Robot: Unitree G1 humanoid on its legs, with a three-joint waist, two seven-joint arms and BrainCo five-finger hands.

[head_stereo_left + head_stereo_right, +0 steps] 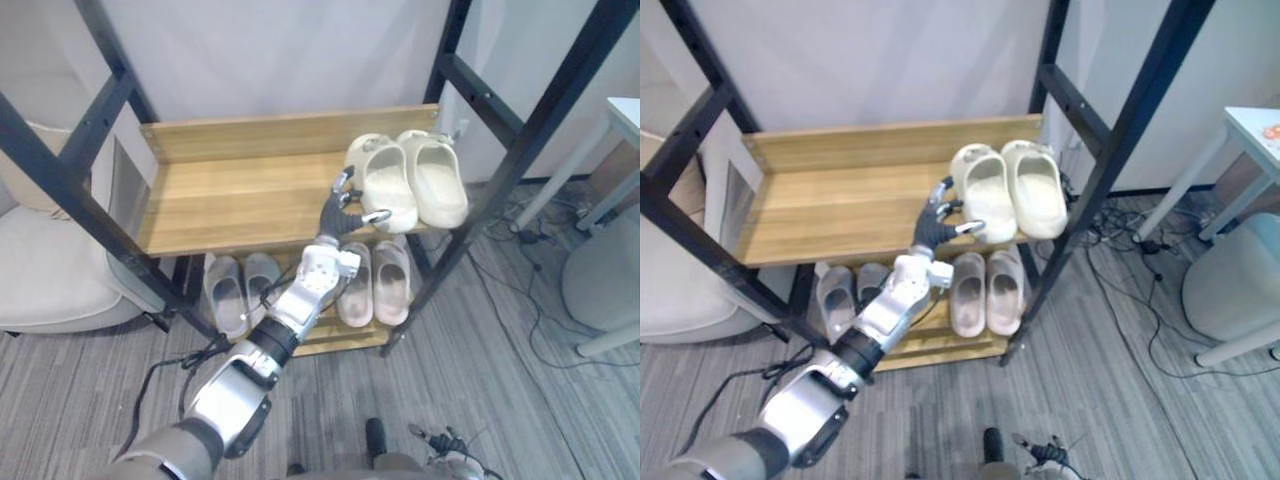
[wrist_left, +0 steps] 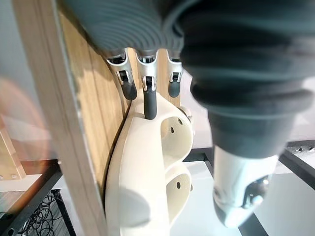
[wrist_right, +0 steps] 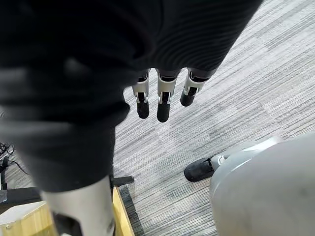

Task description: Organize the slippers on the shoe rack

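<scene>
As the cream slippers (image 1: 390,190) lay side by side at the upper shelf's (image 1: 230,200) right end, long axes front to back, the left hand (image 1: 342,208) was seen touching their left flank, fingers (image 2: 150,104) straight and apart; the right hand (image 3: 164,103) was hung slack above the floor (image 3: 246,73).

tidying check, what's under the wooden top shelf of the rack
A lower wooden shelf holding a pair of grey slippers and a pair of beige slippers. Anything further back is hidden by the wooden top shelf, and the left arm covers the space between the pairs.
</scene>
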